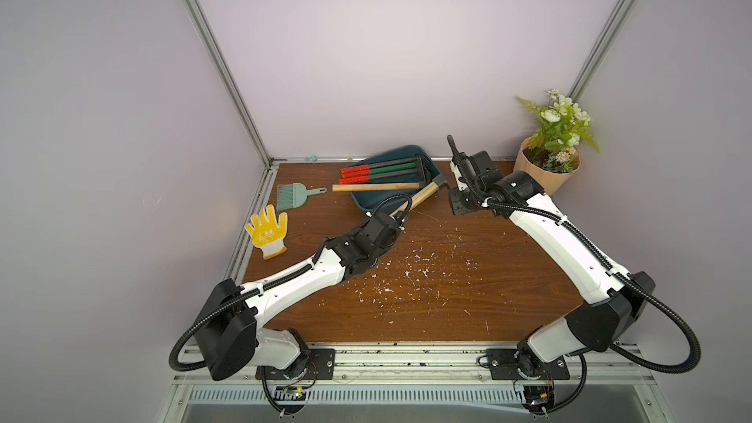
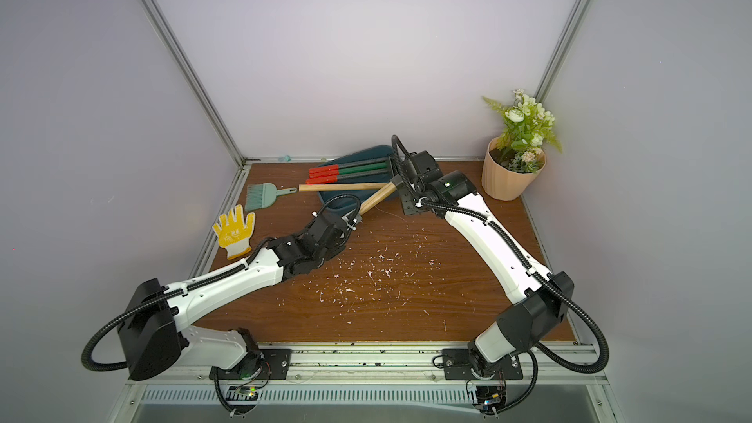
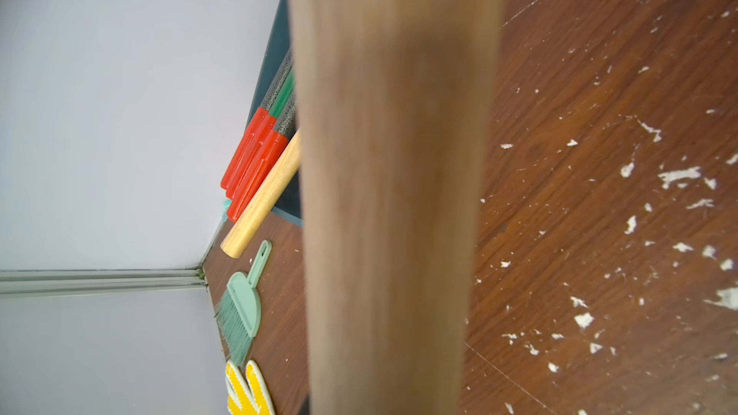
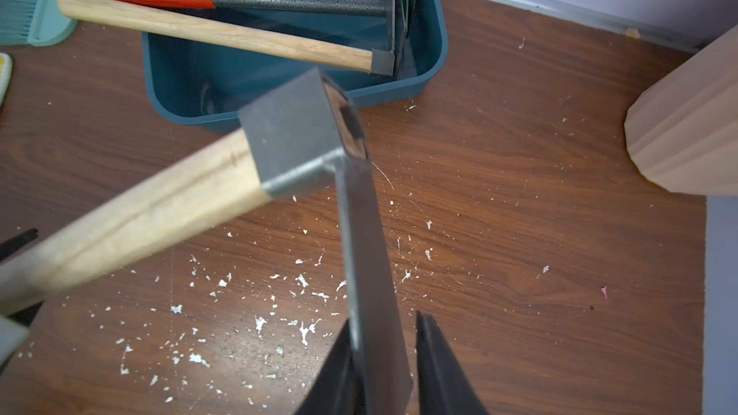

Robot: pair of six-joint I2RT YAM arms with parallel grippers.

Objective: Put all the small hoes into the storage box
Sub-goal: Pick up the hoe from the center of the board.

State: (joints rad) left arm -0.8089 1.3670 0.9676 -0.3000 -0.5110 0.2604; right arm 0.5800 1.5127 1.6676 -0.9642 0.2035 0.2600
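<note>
The small hoe [image 1: 423, 196] has a pale wooden handle and a grey metal head. It hangs slanted over the near right corner of the dark teal storage box [image 1: 366, 202]. My left gripper [image 1: 401, 213] is shut on the low end of its handle [image 3: 391, 193], which fills the left wrist view. My right gripper [image 4: 383, 321] is at the hoe's blade [image 4: 367, 273]. Its jaws stand parted around the blade, with a gap on one side. Both top views show the hoe [image 2: 376, 197] spanning between the two grippers.
In the storage box [image 4: 435, 33] lie three red-handled tools [image 1: 366, 172], and another wooden-handled tool [image 1: 376, 187] rests across its rim. A green hand brush [image 1: 295, 195] and a yellow glove [image 1: 266, 231] lie at the left. A peach flower pot [image 1: 545, 172] stands at the back right.
</note>
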